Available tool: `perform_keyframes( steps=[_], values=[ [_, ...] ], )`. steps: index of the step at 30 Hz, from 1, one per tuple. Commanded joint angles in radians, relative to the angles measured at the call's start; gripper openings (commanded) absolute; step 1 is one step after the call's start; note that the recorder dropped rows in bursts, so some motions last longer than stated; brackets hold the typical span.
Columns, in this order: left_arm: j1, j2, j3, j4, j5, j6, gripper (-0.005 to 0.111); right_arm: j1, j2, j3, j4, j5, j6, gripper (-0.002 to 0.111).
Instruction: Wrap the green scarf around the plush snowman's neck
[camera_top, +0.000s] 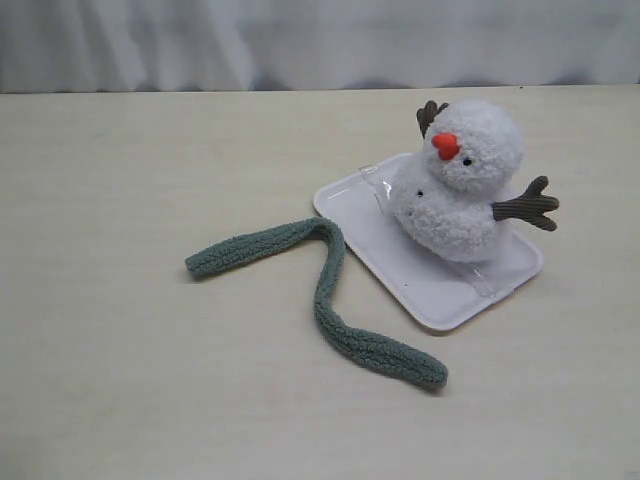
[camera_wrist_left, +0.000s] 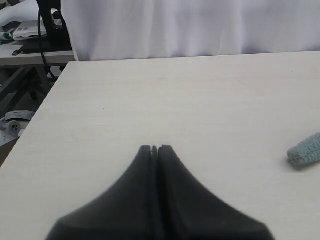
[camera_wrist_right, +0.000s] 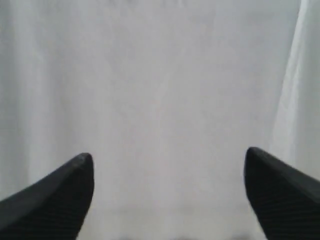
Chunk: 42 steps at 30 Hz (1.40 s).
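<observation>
The plush snowman (camera_top: 460, 185) sits on a flat white tray (camera_top: 380, 255) at the right of the exterior view, orange nose toward the camera, brown twig arms spread. Its neck (camera_top: 445, 187) is bare. The green scarf (camera_top: 325, 285) lies bent on the table left of the tray, one bend against the tray's edge. Neither gripper shows in the exterior view. My left gripper (camera_wrist_left: 156, 148) is shut with nothing in it, low over bare table, with one scarf end (camera_wrist_left: 305, 151) off to its side. My right gripper (camera_wrist_right: 169, 160) is open and empty, facing only the white curtain.
A white curtain (camera_top: 320, 40) hangs behind the table's far edge. In the left wrist view the table's corner (camera_wrist_left: 65, 67) shows, with a side bench (camera_wrist_left: 30, 50) carrying cables and gear beyond it.
</observation>
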Motion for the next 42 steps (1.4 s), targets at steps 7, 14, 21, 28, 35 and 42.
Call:
perform_keyframes(
  steps=[7,14,21,28,35,42],
  values=[
    [-0.004,-0.003,0.003,-0.004,-0.012,0.002,0.000,0.002,0.421,-0.307,0.393,0.618,-0.403,0.080],
    [-0.004,-0.003,0.003,-0.004,-0.012,0.002,0.000,0.002,0.669,-0.234,0.776,0.765,-0.735,0.075],
    [-0.004,-0.003,0.003,-0.004,-0.012,0.002,0.000,0.218,0.869,-0.085,0.801,0.462,-0.859,0.074],
    [-0.004,-0.003,0.003,-0.004,-0.012,0.002,0.000,0.462,1.130,-0.145,0.620,0.192,-0.580,0.074],
    [-0.004,-0.003,0.003,-0.004,-0.012,0.002,0.000,0.566,1.416,-0.330,0.427,0.244,-0.324,0.074],
    [-0.004,-0.003,0.003,-0.004,-0.010,0.002,0.000,0.581,1.617,-0.435,0.424,0.248,-0.290,0.074]
  ],
)
